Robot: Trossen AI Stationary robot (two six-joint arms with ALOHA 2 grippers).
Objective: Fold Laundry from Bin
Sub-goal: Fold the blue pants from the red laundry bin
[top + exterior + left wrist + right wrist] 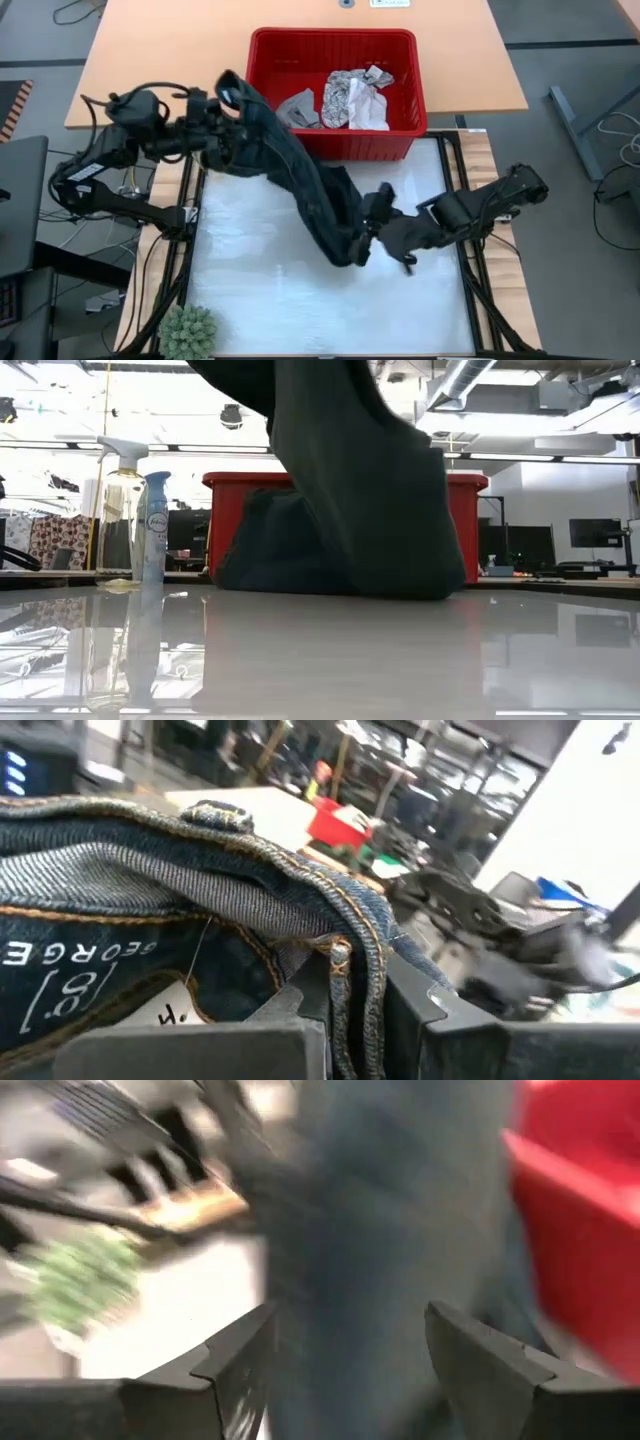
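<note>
The large dark garment (310, 190), seen in the left wrist view to be denim jeans with a waistband label, is stretched in a long diagonal band from beside the near left corner of the red bin (400, 45) down across the white counter (260, 300). Its waistband end is held up off the counter by the left gripper (228, 100), whose fingers are pressed together on the doubled hem, as the left wrist view shows (340, 990). The lower end is bunched on the counter just in front of the right gripper (372, 238), whose fingers are spread wide with the dark cloth between or just beyond them; whether the cloth is touched cannot be told, and no grasp is made. In the low view the garment (350, 490) hangs as a broad dark curtain in front of the bin (470, 520). A leaf-patterned cloth (345, 98) and a small whitish cloth (372, 112) are left lying inside the bin, with a grey piece (298, 108) beside them. The step in hand is judged to be the drawing-out and spreading of the jeans before folding. For the next move, the free lower end would need to be pinched by the right gripper so the garment can be pulled taut and laid flat on the counter.
</note>
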